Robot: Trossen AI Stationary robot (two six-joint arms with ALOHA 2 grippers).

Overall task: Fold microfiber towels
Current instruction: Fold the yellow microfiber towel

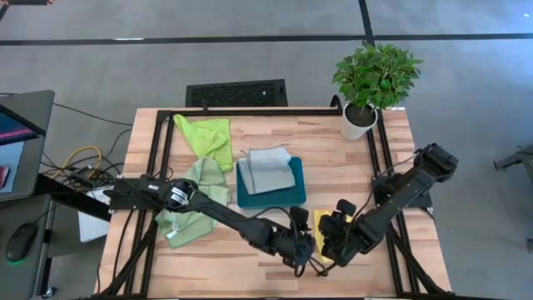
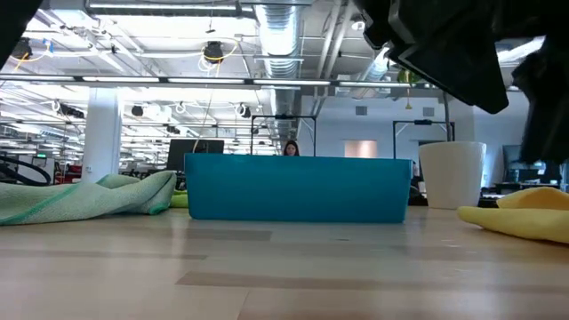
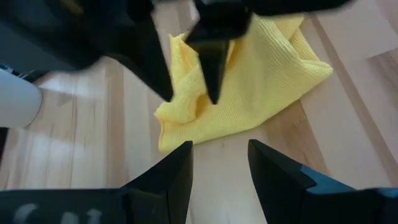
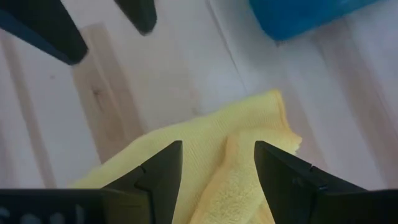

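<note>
The yellow towel (image 1: 321,225) lies rumpled on the table near its front edge, one corner folded over itself (image 4: 249,162). My left gripper (image 3: 219,144) is open just short of the towel's left side, above bare wood. My right gripper (image 4: 217,146) is open above the towel's folded corner, its fingertips clear of the cloth in the low view. A grey towel (image 1: 271,171) rests folded in the teal tray (image 1: 250,198). The lime green towel (image 1: 208,137) and the pale sage towel (image 1: 190,204) lie crumpled at the left.
A potted plant (image 1: 373,83) in a white pot stands at the far right corner. The two grippers are close together, tips nearly facing across the yellow towel (image 3: 261,74). Bare wood lies along the front edge (image 1: 225,267) and right of the tray.
</note>
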